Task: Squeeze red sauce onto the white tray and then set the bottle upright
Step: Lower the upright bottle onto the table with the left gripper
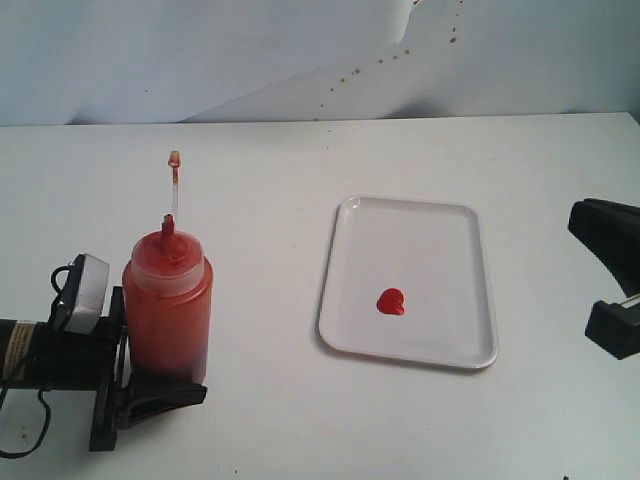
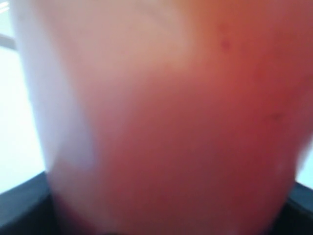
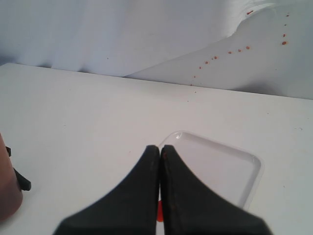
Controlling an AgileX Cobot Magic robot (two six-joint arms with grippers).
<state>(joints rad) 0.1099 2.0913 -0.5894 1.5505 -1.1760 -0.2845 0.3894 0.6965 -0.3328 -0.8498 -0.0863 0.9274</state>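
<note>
Colour inventory, as I see it:

- My left gripper [image 1: 160,390]: black.
- In it, bottle [image 1: 168,310]: translucent, tinted red-orange, paler and cloudy at the shoulder.
- Nozzle [image 1: 168,228]: red.
- Strap [image 1: 174,195]: clear.
- Cap [image 1: 174,158]: reddish.
- My right gripper [image 3: 160,154]: matt black.
- Ahead of it, white tray [image 1: 410,230]: glossy, plain.
- On the tray, red sauce [image 1: 391,302]: one glossy red blob.
- Table [image 1: 260,200]: plain white.
- Wall [image 1: 150,60]: pale bluish white, with scattered brownish-red specks [image 3: 239,50].

Shows the right gripper [image 3: 160,149] with black jaws pressed together, tips over a corner of the tray [image 3: 222,164]. Catches a sliver of sauce [image 3: 159,211] under the fingers. Takes in the bottle [image 3: 7,188], well apart on the table [image 3: 88,117], and red specks [image 3: 230,52] on the wall [image 3: 122,34].
</note>
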